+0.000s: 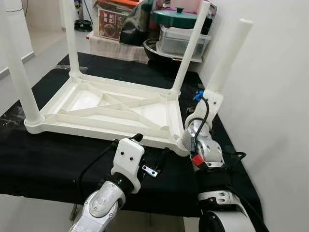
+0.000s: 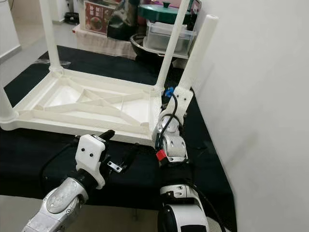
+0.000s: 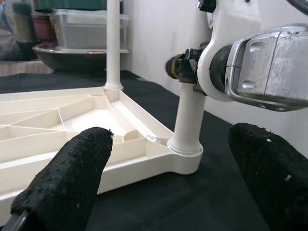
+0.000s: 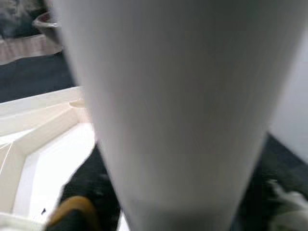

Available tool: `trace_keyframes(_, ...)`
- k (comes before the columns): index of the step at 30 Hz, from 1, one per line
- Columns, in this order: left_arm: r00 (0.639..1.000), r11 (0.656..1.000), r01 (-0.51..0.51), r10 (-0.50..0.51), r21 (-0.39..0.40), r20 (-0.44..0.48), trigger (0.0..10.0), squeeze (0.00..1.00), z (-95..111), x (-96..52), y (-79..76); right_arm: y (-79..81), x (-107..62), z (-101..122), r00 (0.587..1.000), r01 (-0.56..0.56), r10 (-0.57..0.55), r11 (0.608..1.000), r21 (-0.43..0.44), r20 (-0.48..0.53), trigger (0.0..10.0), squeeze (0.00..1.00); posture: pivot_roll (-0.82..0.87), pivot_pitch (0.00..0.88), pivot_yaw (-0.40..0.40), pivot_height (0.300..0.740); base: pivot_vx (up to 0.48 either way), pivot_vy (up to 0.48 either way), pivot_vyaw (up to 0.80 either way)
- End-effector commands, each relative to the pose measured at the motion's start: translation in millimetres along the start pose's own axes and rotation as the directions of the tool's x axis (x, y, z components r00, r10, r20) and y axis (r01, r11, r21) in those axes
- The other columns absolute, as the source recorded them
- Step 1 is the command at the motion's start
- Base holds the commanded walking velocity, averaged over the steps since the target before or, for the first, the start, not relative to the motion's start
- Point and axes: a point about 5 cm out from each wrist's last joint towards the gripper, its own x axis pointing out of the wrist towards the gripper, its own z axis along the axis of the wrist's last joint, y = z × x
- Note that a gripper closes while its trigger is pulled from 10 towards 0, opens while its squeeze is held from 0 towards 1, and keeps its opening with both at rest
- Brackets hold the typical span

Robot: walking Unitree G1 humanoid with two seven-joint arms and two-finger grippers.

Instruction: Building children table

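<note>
Four white legs now stand in the upturned table top (image 1: 104, 104), which lies on a black cloth (image 1: 38, 159); the right end effector (image 2: 179, 104) is clenched round the fourth leg (image 1: 227, 60) at the near right corner. Smooth, stiff, hollow-looking plastic should feel light but slippery, so a low grip near the socket seems best. Left end effector (image 3: 168, 178) hangs released beside it.

tabletop (image 1: 104, 108): white plastic, upside down on black cloth (image 1: 43, 159)
legs: three upright in corner sockets
fourth leg (image 1: 227, 58): upright in near-right corner socket

Head-high stereo pair, close wrist views
</note>
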Motion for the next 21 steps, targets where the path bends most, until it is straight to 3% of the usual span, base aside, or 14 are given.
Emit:
trace_keyframes(1, 1.0, 1.0, 0.008, -0.008, 0.001, -0.011, 10.0, 0.0, -2.8, 0.6, -2.1, -2.1, 0.0, -2.1, 1.0, -0.008, 0.008, 0.999, 0.031, -0.003, 10.0, 1.0, 0.12, 0.005, -0.175, 0.74, 0.0, 0.0, 0.0)
trace_keyframes(2, 1.0, 1.0, 0.009, -0.009, 0.001, -0.011, 10.0, 0.0, -2.7, 0.7, -2.2, -3.0, 2.6, 8.7, 0.997, -0.058, 0.056, 0.998, 0.03, 0.061, 10.0, 0.0, 0.12, 0.001, -0.176, 0.74, 0.0, 0.0, 0.0)
trace_keyframes(3, 1.0, 1.0, 0.009, -0.009, 0.001, -0.011, 10.0, 0.0, -2.7, 0.7, -2.2, -3.0, 2.6, 8.7, 0.997, -0.058, 0.056, 0.998, 0.03, 0.061, 10.0, 0.0, 0.12, 0.001, -0.176, 0.74, 0.0, 0.0, 0.0)
trace_keyframes(5, 1.0, 1.0, 0.009, -0.009, 0.001, -0.011, 10.0, 0.0, -2.4, 0.7, -2.1, -3.7, 8.6, 25.1, 0.969, -0.21, 0.203, 0.977, 0.033, 0.142, 10.0, 0.0, 0.12, 0.002, -0.173, 0.74, 0.0, 0.0, 0.0)
trace_keyframes(6, 1.0, 1.0, 0.009, -0.009, 0.001, -0.011, 10.0, 0.0, -2.4, 0.7, -2.1, -3.7, 8.6, 25.1, 0.969, -0.21, 0.203, 0.977, 0.033, 0.142, 10.0, 0.0, 0.12, 0.002, -0.173, 0.74, 0.0, 0.0, 0.0)
trace_keyframes(7, 1.0, 1.0, 0.008, -0.008, 0.002, -0.01, 10.0, 0.0, -2.2, 0.6, -1.7, -2.6, 13.2, 27.8, 0.923, -0.367, 0.363, 0.93, 0.014, 0.128, 10.0, 0.0, 0.12, 0.0, -0.172, 0.74, 0.0, 0.0, 0.0)
trace_keyframes(9, 1.0, 1.0, 0.008, -0.008, 0.002, -0.01, 10.0, 0.0, -2.2, 0.6, -1.7, -2.6, 13.2, 27.8, 0.923, -0.367, 0.363, 0.93, 0.014, 0.128, 10.0, 0.0, 0.12, 0.0, -0.172, 0.74, 0.0, 0.0, 0.0)
trace_keyframes(10, 1.0, 1.0, 0.007, -0.007, 0.002, -0.01, 10.0, 0.0, -2.1, 0.6, -1.4, -2.0, 15.2, 28.7, 0.879, -0.467, 0.463, 0.884, 0.007, 0.111, 10.0, 0.0, 0.12, 0.0, -0.172, 0.74, 0.0, 0.0, 0.0)
trace_keyframes(13, 1.0, 1.0, 0.007, -0.007, 0.002, -0.01, 10.0, 0.0, -2.1, 0.6, -1.4, -2.0, 15.2, 28.7, 0.879, -0.467, 0.463, 0.884, 0.007, 0.111, 10.0, 0.0, 0.12, 0.0, -0.172, 0.74, 0.0, 0.0, 0.0)
trace_keyframes(14, 1.0, 1.0, 0.007, -0.007, 0.003, -0.01, 10.0, 0.0, -2.1, 0.7, -1.2, -2.6, 15.5, 27.1, 0.795, -0.604, 0.604, 0.797, -0.018, 0.058, 10.0, 0.0, 0.12, 0.0, -0.173, 0.74, 0.0, 0.0, 0.0)
trace_keyframes(17, 1.0, 1.0, 0.007, -0.007, 0.003, -0.01, 10.0, 0.0, -2.1, 0.7, -1.2, -2.6, 15.5, 27.1, 0.795, -0.604, 0.604, 0.797, -0.018, 0.058, 10.0, 0.0, 0.12, 0.0, -0.173, 0.74, 0.0, 0.0, 0.0)
trace_keyframes(18, 1.0, 1.0, 0.008, -0.008, 0.004, -0.01, 10.0, 0.0, -2.3, 0.9, -1.5, -4.6, 9.1, 24.1, 0.648, -0.758, 0.762, 0.642, -0.114, -0.016, 10.0, 0.0, 0.12, 0.0, -0.174, 0.74, 0.0, 0.0, 0.0)
trace_keyframes(20, 1.0, 1.0, 0.008, -0.008, 0.004, -0.01, 10.0, 0.0, -2.3, 0.9, -1.5, -4.6, 9.1, 24.1, 0.648, -0.758, 0.762, 0.642, -0.114, -0.016, 10.0, 0.0, 0.12, 0.0, -0.174, 0.74, 0.0, 0.0, 0.0)
trace_keyframes(21, 1.0, 1.0, 0.008, -0.008, 0.005, -0.009, 10.0, 0.0, -2.6, 1.1, -1.6, -5.6, 1.7, 17.6, 0.534, -0.841, 0.84, 0.516, -0.162, -0.094, 10.0, 0.0, 0.13, 0.0, -0.172, 0.74, 0.0, 0.0, 0.0)
